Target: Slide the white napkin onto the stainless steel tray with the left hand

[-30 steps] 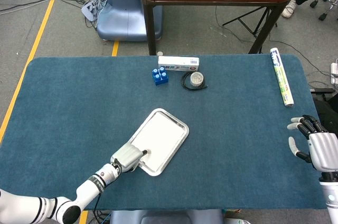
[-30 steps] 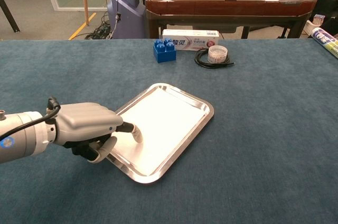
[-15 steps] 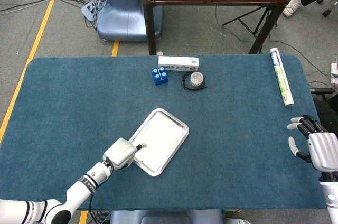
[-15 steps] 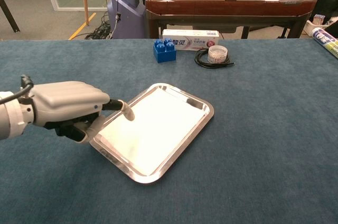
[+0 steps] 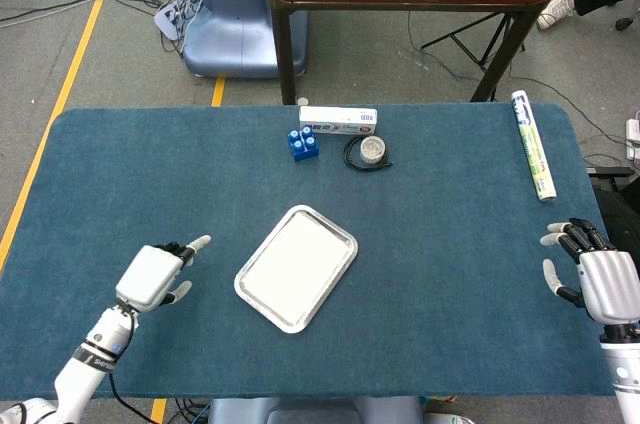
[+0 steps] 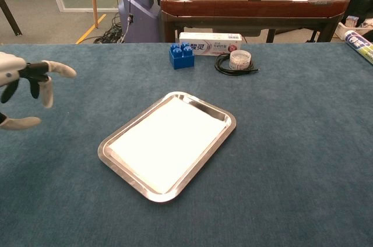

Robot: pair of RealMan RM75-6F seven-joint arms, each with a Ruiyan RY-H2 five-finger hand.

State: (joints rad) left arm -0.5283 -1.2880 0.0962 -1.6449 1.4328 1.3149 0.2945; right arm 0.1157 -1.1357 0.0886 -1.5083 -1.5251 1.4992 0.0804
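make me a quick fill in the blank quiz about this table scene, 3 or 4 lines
1. The white napkin lies flat inside the stainless steel ____.
2. The left hand holds nothing and hovers to the ____ of the tray in the head view.
3. The toothpaste box lies right behind a building block coloured ____.
4. The black cable is coiled around a small ____ of tape.

Missing words: tray; left; blue; roll
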